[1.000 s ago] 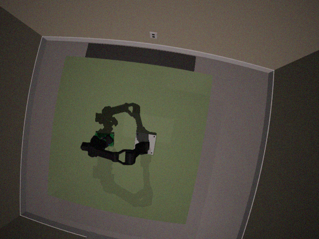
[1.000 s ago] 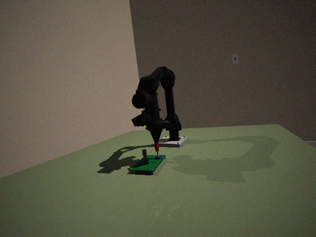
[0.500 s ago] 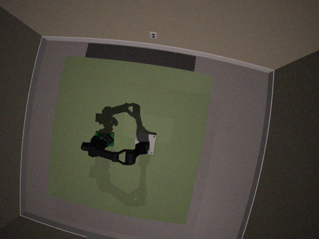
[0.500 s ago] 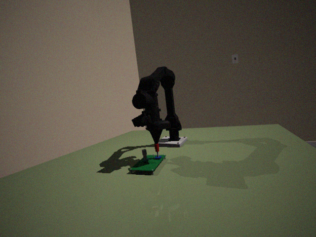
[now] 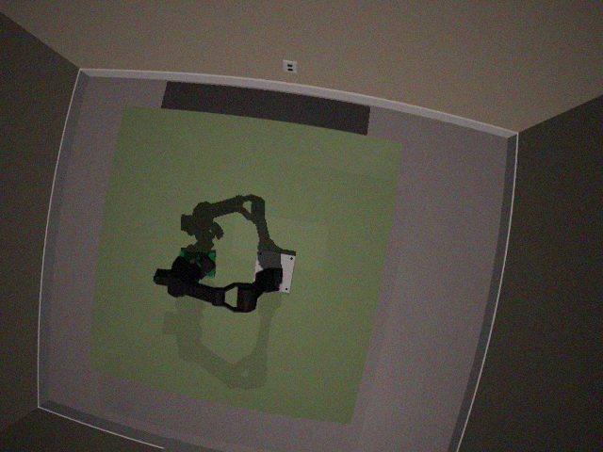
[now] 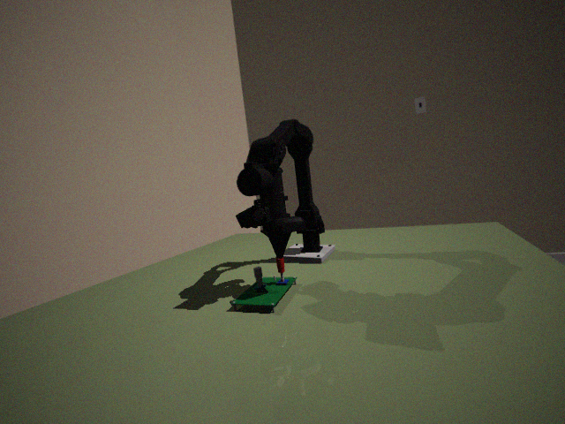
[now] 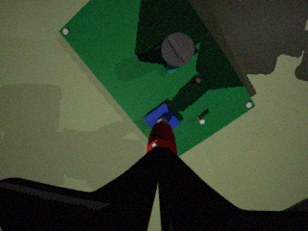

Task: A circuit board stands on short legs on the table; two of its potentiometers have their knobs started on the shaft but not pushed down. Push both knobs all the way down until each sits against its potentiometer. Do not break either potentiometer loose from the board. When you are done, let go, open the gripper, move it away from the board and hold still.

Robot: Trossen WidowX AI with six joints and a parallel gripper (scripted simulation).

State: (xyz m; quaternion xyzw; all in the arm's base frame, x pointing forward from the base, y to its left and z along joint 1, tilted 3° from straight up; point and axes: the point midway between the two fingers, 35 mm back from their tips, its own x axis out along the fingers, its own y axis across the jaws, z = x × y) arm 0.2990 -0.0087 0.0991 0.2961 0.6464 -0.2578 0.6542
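A green circuit board (image 6: 262, 297) (image 7: 106, 45) (image 5: 210, 272) stands on short legs on the green table. My gripper (image 6: 278, 253) (image 7: 160, 153) is shut, with its fingers pointing straight down. The closed tips sit on top of a red knob (image 6: 279, 263) (image 7: 162, 137). The red knob stands on a thin shaft above a blue potentiometer (image 6: 282, 282) (image 7: 157, 115) at the board's end nearest the arm's base. A grey knob (image 6: 258, 274) (image 7: 177, 49) stands further along the board, apart from the gripper. In the top view the arm hides most of the board.
The arm's white base plate (image 6: 315, 253) (image 5: 287, 273) is bolted to the table behind the board. Two small silver pins (image 7: 202, 117) stand on the board near the blue potentiometer. Walls enclose the table on all sides.
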